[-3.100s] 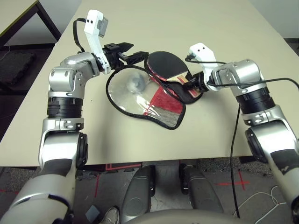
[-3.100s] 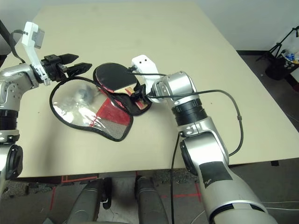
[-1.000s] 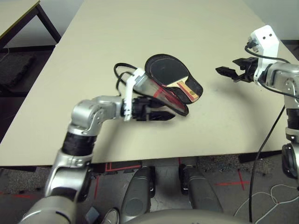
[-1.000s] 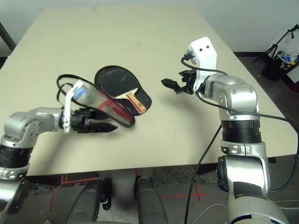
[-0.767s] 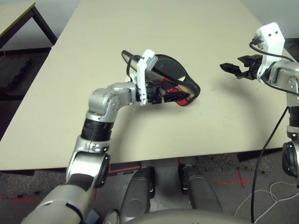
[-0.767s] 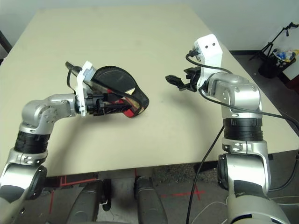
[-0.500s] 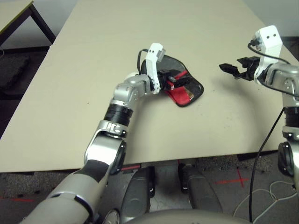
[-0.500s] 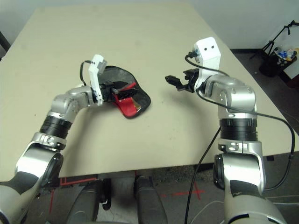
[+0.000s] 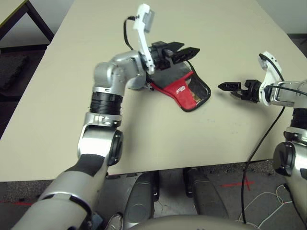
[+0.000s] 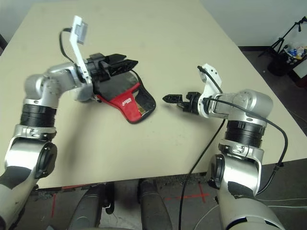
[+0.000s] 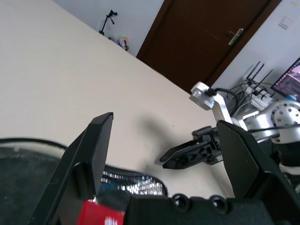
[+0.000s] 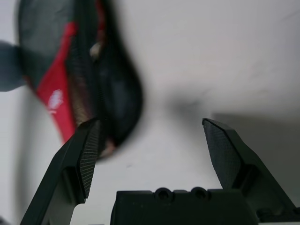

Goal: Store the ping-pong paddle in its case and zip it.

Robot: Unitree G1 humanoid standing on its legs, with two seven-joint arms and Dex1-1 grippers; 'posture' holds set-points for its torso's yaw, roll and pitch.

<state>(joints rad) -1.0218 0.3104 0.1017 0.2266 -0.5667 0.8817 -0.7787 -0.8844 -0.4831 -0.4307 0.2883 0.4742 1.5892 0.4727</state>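
On the counter (image 9: 144, 139) I see the case (image 9: 184, 93) lying flat, its red panel and mesh up – the left gripper (image 9: 186, 50) is above it with its jaws spread and empty, and the right gripper (image 9: 231, 90), apart to the right of the case, has also its jaws spread, holding nothing.

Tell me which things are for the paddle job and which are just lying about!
For the job:
- the case, with red panel and mesh
- the paddle, its handle peeking through the mesh

Just about:
- the white cable on the floor
- the tripod
- the bin
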